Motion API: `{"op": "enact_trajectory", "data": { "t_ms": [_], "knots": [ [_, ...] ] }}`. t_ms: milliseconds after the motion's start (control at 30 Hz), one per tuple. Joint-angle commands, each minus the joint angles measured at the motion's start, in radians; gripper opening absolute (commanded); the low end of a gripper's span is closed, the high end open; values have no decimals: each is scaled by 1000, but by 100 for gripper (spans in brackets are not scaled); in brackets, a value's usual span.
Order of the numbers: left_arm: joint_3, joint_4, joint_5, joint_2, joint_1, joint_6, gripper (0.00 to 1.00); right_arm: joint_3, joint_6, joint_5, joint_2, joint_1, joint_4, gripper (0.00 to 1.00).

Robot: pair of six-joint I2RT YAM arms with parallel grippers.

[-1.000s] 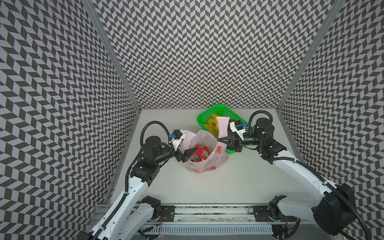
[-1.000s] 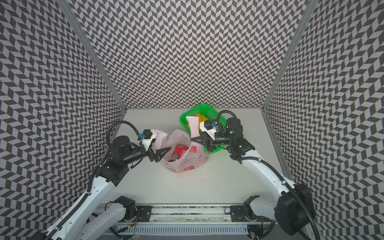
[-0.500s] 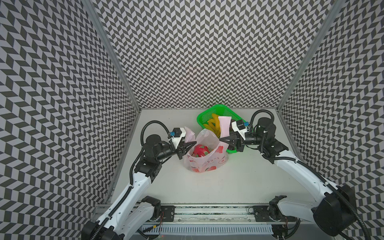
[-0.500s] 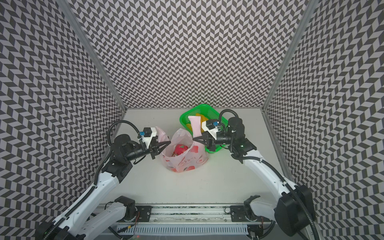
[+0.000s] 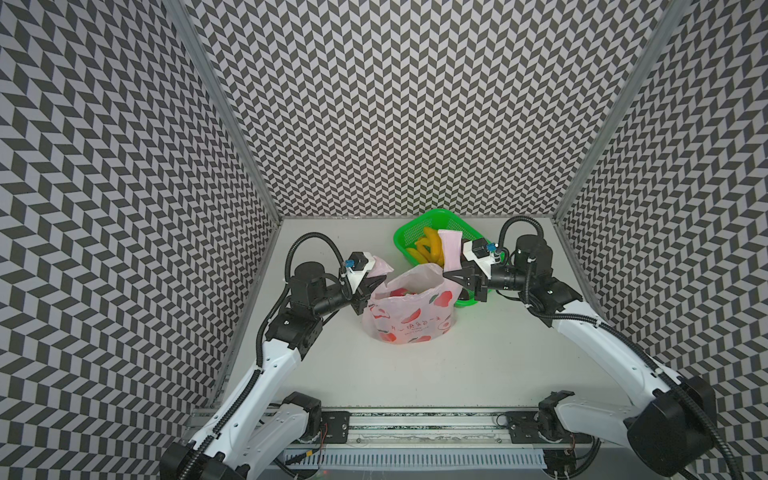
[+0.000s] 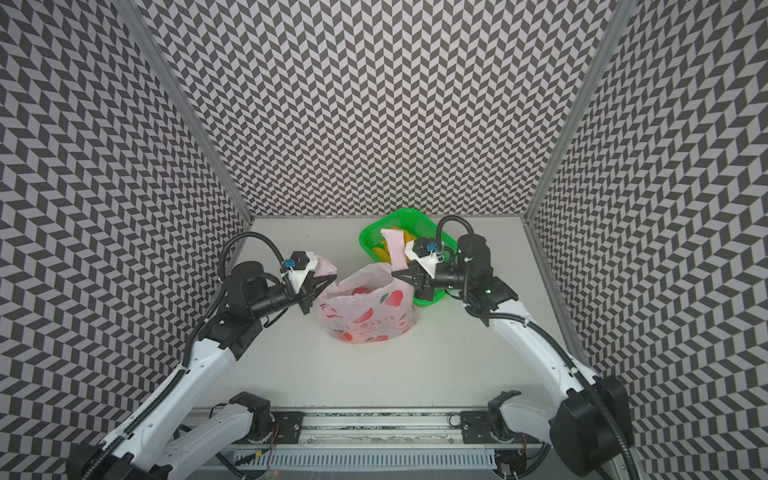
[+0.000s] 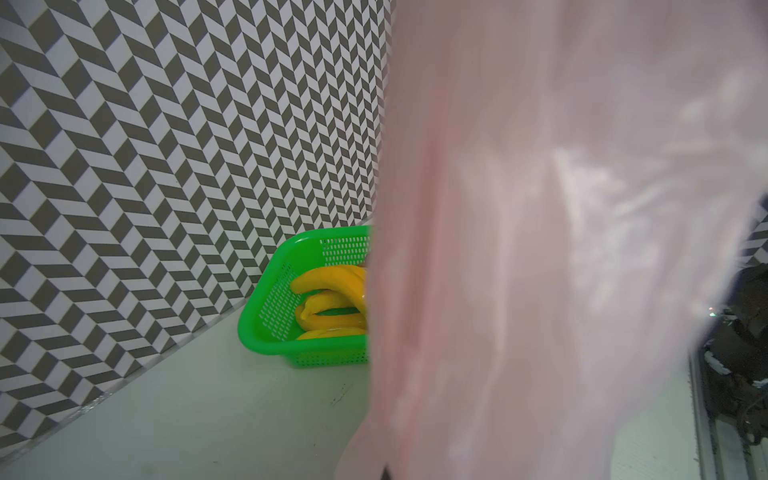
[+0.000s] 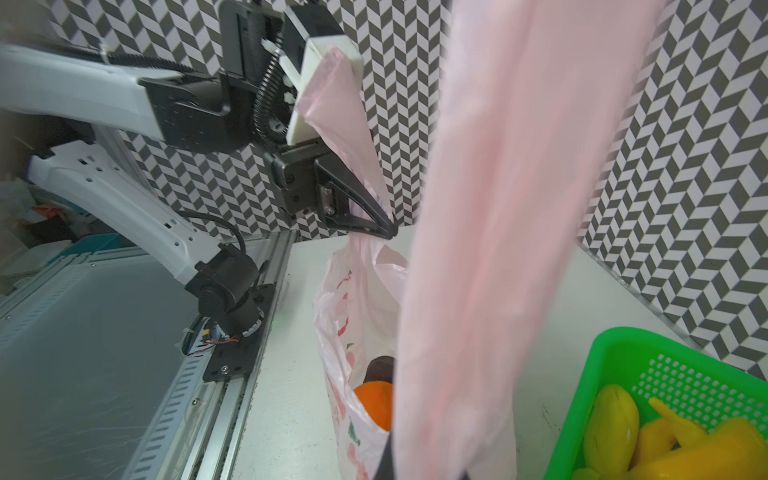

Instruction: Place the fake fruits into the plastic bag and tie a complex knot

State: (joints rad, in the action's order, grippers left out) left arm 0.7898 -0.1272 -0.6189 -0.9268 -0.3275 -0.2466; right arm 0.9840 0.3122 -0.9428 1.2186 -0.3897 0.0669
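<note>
The pale-pink plastic bag (image 5: pixel 409 316) (image 6: pixel 370 318) stands open mid-table between my grippers. My left gripper (image 5: pixel 380 283) (image 6: pixel 332 279) (image 8: pixel 388 230) is shut on the bag's left handle (image 7: pixel 540 249). My right gripper (image 5: pixel 446 274) (image 6: pixel 395 273) is shut on the right handle (image 8: pixel 498 208), which rises past its camera. Inside the bag lie an orange (image 8: pixel 376 401), a dark brown round fruit (image 8: pixel 380 368) and a red fruit (image 5: pixel 401 292). Yellow bananas (image 5: pixel 424 251) (image 7: pixel 328 282) lie in the basket. The handles are held apart and no knot is in view.
The green mesh basket (image 5: pixel 399 241) (image 6: pixel 365 237) (image 7: pixel 266 291) (image 8: pixel 602 345) stands behind the bag, close under my right gripper and near the back wall. Patterned walls close in three sides. A metal rail (image 5: pixel 415 424) runs along the table's front edge.
My left gripper has shut on the bag's left handle. The right gripper kept its hold on the other handle and shifted slightly.
</note>
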Motion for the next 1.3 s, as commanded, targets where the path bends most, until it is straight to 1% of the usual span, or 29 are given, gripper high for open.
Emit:
{"op": "enact_trajectory", "data": {
  "t_ms": [0,167,267,400,467,567,667,800,933,1000,1133,1267],
  "knots": [
    [75,-147,125,-4,-51,-149,0,59,98,66,23,2,107,0],
    [152,-232,333,-44,-198,-228,0,104,134,110,67,-26,173,0],
    [183,-247,429,-60,-277,-248,0,130,150,142,92,-56,198,0],
    [214,-263,566,-81,-382,-268,0,168,165,151,128,-99,229,0],
    [229,-276,643,-102,-439,-273,0,188,173,152,147,-120,246,2],
    [251,-285,729,-144,-492,-266,0,200,175,147,166,-141,255,5],
    [271,-287,757,-175,-511,-251,0,198,184,117,170,-149,258,11],
    [288,-272,769,-202,-519,-229,0,162,202,87,145,-149,250,22],
    [299,-274,804,-222,-521,-221,0,108,189,68,101,-143,199,32],
    [299,-275,830,-224,-522,-217,0,92,182,47,88,-137,176,38],
    [290,-266,834,-213,-523,-221,0,105,179,0,97,-135,169,50],
    [285,-256,831,-207,-524,-224,0,125,146,-43,115,-135,144,54]
  ]
}}
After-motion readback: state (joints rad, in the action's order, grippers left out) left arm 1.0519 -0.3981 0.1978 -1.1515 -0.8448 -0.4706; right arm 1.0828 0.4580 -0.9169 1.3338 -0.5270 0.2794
